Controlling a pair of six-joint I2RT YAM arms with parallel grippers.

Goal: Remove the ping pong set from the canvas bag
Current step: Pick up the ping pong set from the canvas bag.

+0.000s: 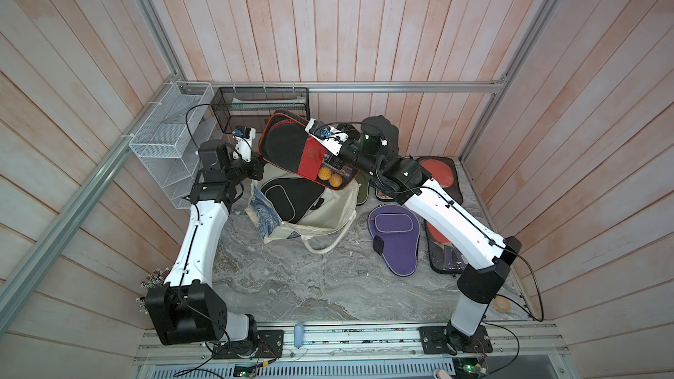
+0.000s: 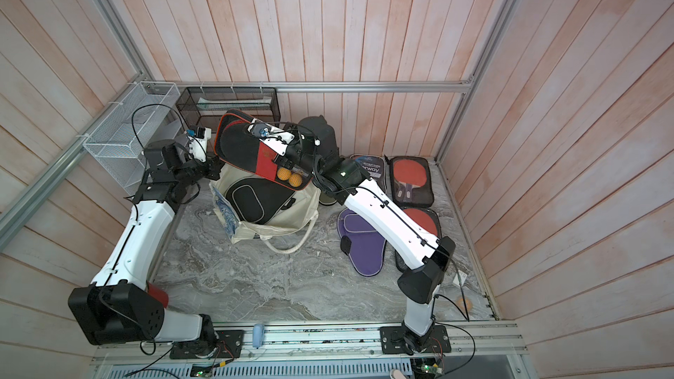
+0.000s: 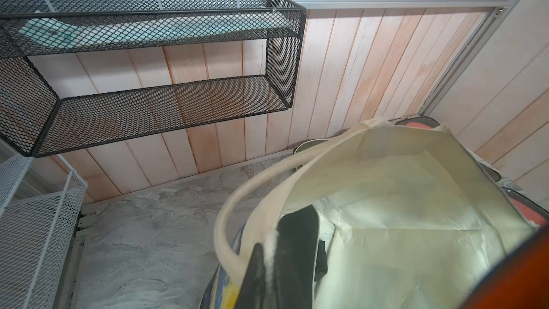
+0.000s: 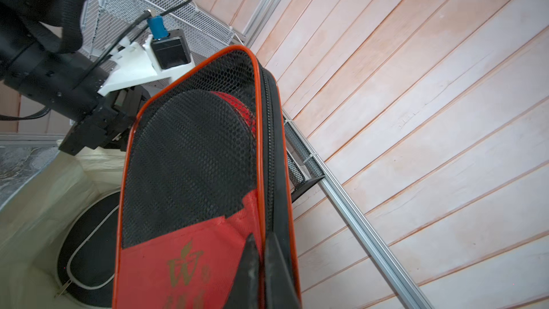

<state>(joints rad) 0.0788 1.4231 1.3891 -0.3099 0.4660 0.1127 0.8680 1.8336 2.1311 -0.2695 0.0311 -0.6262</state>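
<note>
The ping pong set [image 1: 288, 147] [image 2: 244, 147] [image 4: 193, 159] is a black mesh case with red trim and orange balls [image 1: 330, 176] inside. It hangs tilted above the mouth of the canvas bag [image 1: 328, 213] [image 2: 288, 213] [image 3: 401, 188]. My right gripper [image 1: 330, 160] [image 4: 261, 242] is shut on the case's zipped edge near the red end. My left gripper [image 1: 259, 169] [image 3: 269, 251] is shut on the bag's rim at its left side, beside a rope handle [image 3: 237, 203]. A black paddle case [image 1: 291, 195] lies inside the bag.
A purple paddle cover [image 1: 395, 238] and open cases with red paddles [image 1: 439, 173] lie on the marble table at the right. A black mesh shelf [image 1: 262, 103] hangs on the back wall and a white wire basket [image 1: 171, 140] on the left wall.
</note>
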